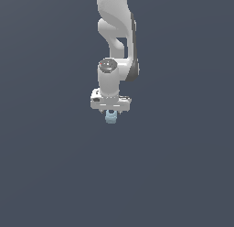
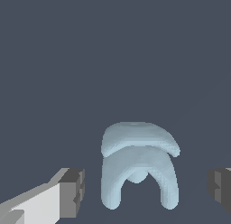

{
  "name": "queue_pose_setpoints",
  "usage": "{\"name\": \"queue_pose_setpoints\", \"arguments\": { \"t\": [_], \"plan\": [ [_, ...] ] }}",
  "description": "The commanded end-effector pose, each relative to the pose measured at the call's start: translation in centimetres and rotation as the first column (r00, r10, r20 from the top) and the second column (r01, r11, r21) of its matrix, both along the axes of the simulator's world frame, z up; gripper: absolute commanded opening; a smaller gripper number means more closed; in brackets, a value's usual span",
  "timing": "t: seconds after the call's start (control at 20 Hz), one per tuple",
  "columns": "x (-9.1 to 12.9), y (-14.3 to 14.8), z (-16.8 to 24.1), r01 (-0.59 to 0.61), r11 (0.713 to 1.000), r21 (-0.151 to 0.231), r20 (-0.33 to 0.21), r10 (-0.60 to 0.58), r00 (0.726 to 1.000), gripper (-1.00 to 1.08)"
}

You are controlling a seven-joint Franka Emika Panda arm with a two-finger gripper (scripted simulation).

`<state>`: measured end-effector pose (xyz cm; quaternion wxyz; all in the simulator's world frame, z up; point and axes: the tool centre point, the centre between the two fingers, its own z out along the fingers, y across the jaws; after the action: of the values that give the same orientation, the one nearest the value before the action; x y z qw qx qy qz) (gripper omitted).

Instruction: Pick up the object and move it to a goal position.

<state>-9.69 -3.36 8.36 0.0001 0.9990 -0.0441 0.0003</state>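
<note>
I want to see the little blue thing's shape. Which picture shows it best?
The wrist view. There the pale blue object looks big and clear: a rounded cap over two legs, sitting between the open claw fingers, not touching them. In the exterior view it is only a tiny blue blob peeking out under the claw.

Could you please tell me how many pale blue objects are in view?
1: a pale light-blue arch-shaped blob sits between the open white gripper's dark finger pads, touching neither; nothing else shows.

Exterior view looks from afar; wrist view sits close; both share the object (image 1: 110, 116).
</note>
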Motion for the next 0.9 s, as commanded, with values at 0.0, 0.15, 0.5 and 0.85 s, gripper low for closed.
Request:
{"name": "queue_pose_setpoints", "arguments": {
  "t": [0.0, 0.15, 0.5, 0.85],
  "plan": [
    [-0.1, 0.0, -0.8, 0.0, 1.0, 0.0, -0.001, 0.0, 1.0, 1.0],
    [-0.2, 0.0, -2.3, 0.0, 1.0, 0.0, -0.001, 0.0, 1.0, 1.0],
    [-0.2, 0.0, -4.3, 0.0, 1.0, 0.0, -0.001, 0.0, 1.0, 1.0],
    [-0.2, 0.0, -4.4, 0.0, 1.0, 0.0, -0.001, 0.0, 1.0, -1.0]
  ]
}}
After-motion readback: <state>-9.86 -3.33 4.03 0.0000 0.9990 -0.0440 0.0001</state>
